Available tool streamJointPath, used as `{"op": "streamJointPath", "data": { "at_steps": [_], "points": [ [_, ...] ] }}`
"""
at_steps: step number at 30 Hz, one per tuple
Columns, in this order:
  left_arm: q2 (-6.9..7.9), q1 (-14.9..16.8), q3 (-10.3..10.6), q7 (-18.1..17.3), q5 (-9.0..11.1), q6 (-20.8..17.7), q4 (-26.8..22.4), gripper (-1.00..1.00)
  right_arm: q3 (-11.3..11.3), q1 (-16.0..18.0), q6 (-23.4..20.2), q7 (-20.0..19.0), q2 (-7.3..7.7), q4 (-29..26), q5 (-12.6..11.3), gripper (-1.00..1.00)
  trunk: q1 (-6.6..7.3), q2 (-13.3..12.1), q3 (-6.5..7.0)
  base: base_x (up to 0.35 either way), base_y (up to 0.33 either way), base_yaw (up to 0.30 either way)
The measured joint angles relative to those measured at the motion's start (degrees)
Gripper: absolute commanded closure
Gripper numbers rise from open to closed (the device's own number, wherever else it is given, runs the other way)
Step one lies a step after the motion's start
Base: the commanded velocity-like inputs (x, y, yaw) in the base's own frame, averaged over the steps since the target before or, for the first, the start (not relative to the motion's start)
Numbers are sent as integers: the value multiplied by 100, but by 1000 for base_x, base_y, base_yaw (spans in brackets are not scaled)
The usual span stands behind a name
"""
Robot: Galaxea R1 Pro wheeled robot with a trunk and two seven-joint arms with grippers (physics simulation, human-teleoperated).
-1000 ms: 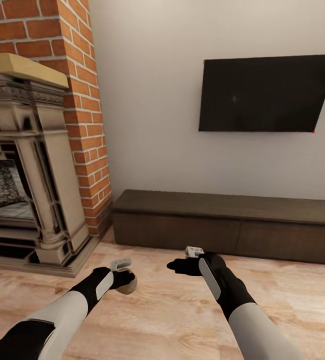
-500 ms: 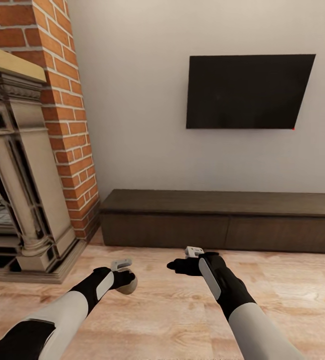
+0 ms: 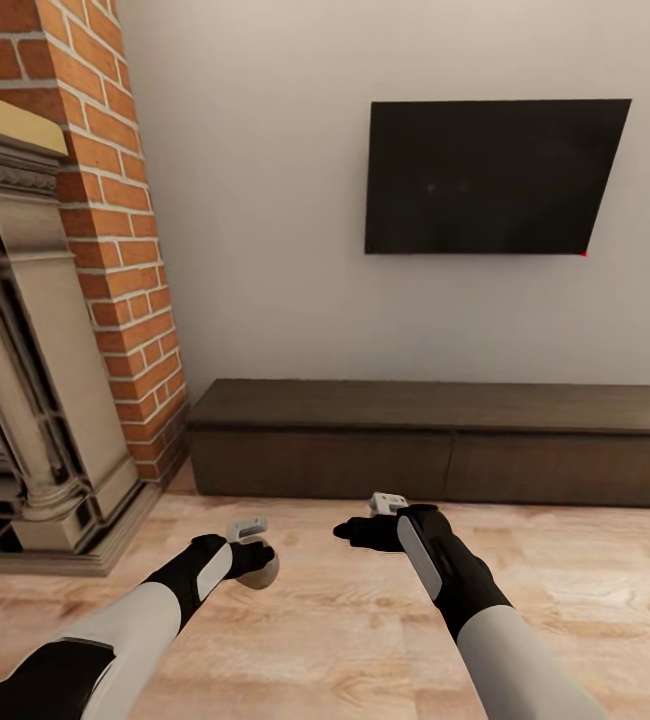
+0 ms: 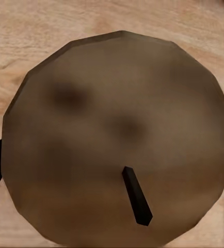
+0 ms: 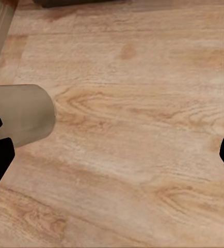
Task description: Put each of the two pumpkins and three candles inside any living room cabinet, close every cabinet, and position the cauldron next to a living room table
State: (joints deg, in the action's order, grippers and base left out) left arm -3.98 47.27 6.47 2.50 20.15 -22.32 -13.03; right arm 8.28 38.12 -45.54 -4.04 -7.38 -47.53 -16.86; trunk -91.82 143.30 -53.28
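In the head view my left gripper is shut on a stubby pale grey-tan candle, held low over the wooden floor. The left wrist view looks down on the candle's round brownish top and its dark wick. My right gripper hangs open beside it with nothing between its fingers. From the right wrist view, the same candle stands off to one side of the open right gripper. The long low dark brown cabinet stands ahead against the wall, its front panels closed.
A stone fireplace with a brick column stands at the left. A black TV hangs on the wall above the cabinet. Light wooden floor lies between me and the cabinet.
The whole view has slid left, so the camera has turned right; the fireplace is further off to the side. Both arms keep the same pose, and the candle stays in the left gripper.
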Motion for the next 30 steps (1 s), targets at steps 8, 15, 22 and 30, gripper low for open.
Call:
{"op": "streamJointPath", "data": {
  "at_steps": [8,15,22,30],
  "points": [
    [-1,0,-1,1,-1,1,4,100,0,0,-2,-6,0,-2,0,-100,0,0,5,264,-171,-213],
    [0,0,0,2,-1,8,37,100,0,0,-3,-7,0,1,0,-100,0,0,22,266,-178,-206],
    [-8,0,-1,2,0,9,40,100,1,0,-1,-1,0,0,2,-100,-2,0,25,45,-30,-16],
    [53,1,54,18,-11,1,132,100,95,87,-21,-16,-17,88,-49,-100,-3,0,25,2,-1,-1]
  ]
}}
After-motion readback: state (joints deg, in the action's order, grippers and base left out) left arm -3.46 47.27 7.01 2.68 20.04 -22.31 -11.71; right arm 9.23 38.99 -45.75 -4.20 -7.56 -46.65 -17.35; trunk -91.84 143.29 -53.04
